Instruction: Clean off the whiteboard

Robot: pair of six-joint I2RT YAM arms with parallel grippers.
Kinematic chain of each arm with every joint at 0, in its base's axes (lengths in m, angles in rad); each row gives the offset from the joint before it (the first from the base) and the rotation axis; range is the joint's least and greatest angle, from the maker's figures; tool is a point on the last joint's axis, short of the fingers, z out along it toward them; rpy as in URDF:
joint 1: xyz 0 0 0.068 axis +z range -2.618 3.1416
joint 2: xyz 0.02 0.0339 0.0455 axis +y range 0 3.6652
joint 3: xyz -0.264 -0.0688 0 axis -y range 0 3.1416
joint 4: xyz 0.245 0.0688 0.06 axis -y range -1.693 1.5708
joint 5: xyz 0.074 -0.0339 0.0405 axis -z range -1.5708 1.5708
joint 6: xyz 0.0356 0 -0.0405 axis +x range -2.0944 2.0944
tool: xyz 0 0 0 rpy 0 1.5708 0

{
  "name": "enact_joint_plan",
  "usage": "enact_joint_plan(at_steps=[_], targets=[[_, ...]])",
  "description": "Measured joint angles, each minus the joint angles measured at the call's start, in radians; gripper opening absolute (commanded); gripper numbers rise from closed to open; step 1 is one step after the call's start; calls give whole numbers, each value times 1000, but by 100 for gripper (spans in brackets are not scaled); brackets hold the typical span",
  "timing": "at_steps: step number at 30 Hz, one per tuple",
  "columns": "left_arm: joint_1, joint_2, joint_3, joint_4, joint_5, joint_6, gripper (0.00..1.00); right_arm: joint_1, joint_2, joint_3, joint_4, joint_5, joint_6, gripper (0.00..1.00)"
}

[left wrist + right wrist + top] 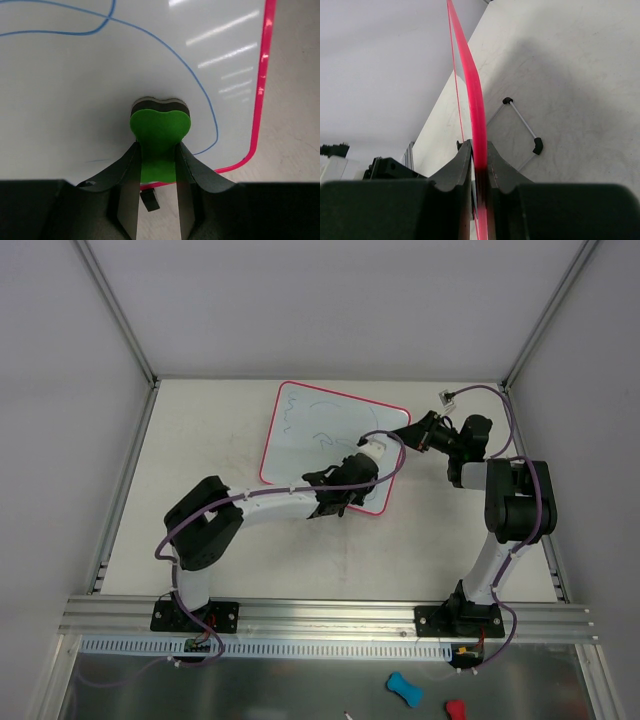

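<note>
The whiteboard (320,435), white with a pink-red frame, stands tilted at the table's middle back, with faint blue scribbles on it. My left gripper (340,495) is shut on a green eraser (160,135), whose dark pad rests against the board near its lower right corner; blue lines (200,85) curve around it. My right gripper (415,430) is shut on the board's right edge, seen edge-on as a pink strip (476,105) between the fingers. The board's wire stand with black feet (537,146) rests on the table behind it.
The small white part at the back right is my right arm's wrist camera. A blue eraser (403,688) and a red one (455,708) lie on the shelf below the front rail. Grey walls enclose the table on three sides.
</note>
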Motion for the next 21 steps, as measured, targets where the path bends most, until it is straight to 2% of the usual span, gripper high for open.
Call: enact_joint_plan(at_steps=[21], targets=[[-79, 115, 144, -35, 1, 47, 0, 3, 0, 0, 7, 6, -14, 0]])
